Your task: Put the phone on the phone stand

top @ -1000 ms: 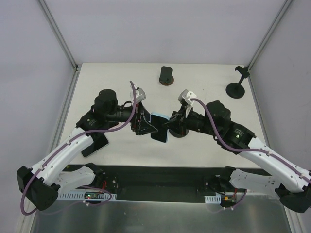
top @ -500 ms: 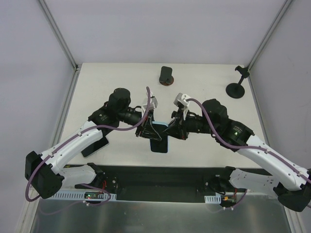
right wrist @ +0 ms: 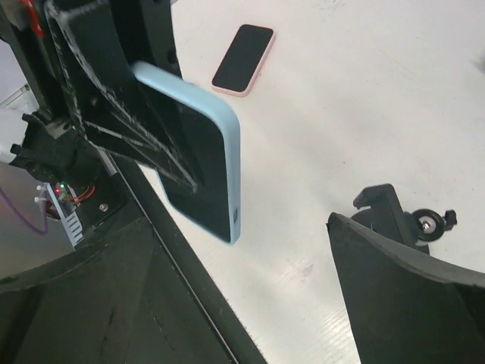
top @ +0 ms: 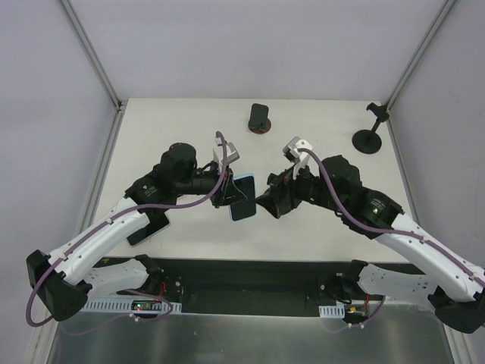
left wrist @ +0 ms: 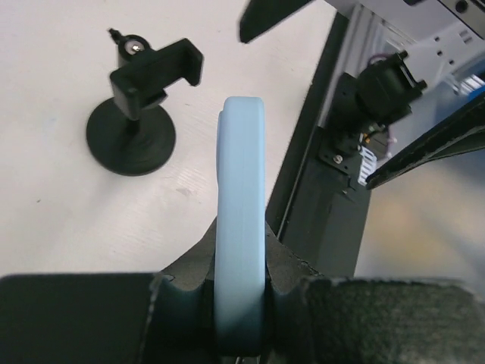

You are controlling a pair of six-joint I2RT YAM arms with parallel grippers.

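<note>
The white table (top: 333, 155) carries everything. Near its centre the left gripper (top: 227, 196) is clamped tight on one end of a light blue phone (left wrist: 241, 189), held on edge above the surface. At its 3 o'clock, the right gripper (top: 269, 202) gapes wide, empty. A black phone stand (left wrist: 130, 140) stands nearby. A second phone (right wrist: 242, 59) lies flat at 8 o'clock.

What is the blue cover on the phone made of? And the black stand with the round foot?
The cover looks like soft, rubbery plastic, maybe silicone: it is pale blue and matte, with rounded edges and no glare. The stand looks like hard black plastic with a dull finish. Its round foot could be metal underneath, but the pictures cannot show that.
</note>
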